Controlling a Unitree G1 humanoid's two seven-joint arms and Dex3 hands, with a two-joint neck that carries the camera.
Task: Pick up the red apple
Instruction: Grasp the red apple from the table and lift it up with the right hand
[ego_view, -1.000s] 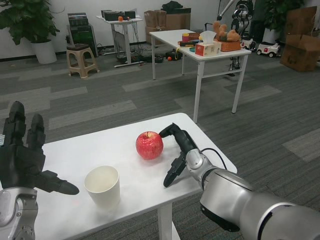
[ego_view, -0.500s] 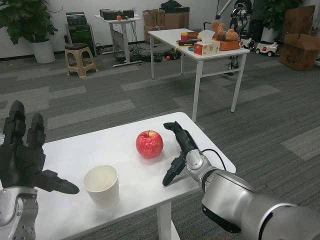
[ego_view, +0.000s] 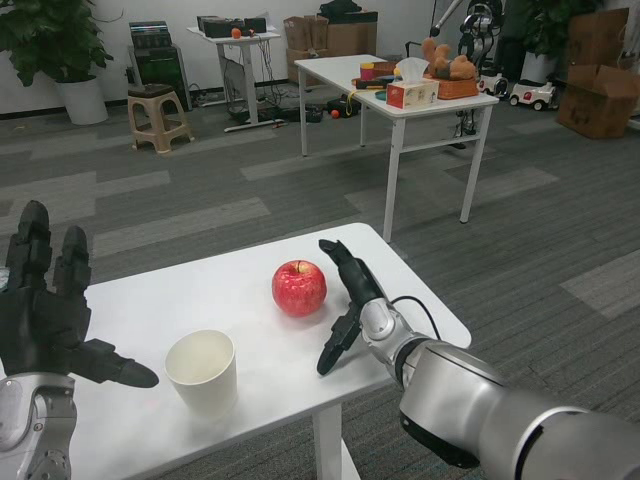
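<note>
At the near left edge of the scene we see our left hand (ego_view: 48, 318) raised above the white table (ego_view: 135, 305), fingers spread and pointing up, the thumb stretched out to the right, holding nothing. Just right of that thumb a white paper cup (ego_view: 202, 371) stands upright near the table's near edge, its mouth open toward us. Farther right and a little deeper on the tabletop sits the red apple (ego_view: 299, 288), upright with its stem on top, apart from the cup. Just beside the apple on its right is our right hand (ego_view: 345, 296), spread and holding nothing: the upper fingers reach up past the apple's right side and the thumb points down toward the table's near edge; we cannot tell whether any fingertip touches the fruit. Beyond our table, across the grey carpet, a second white table (ego_view: 400, 95) carries a tissue box (ego_view: 413, 92) and some toys, and at the far left a potted plant (ego_view: 62, 50) and a small stool (ego_view: 160, 117) stand by the wall.
</note>
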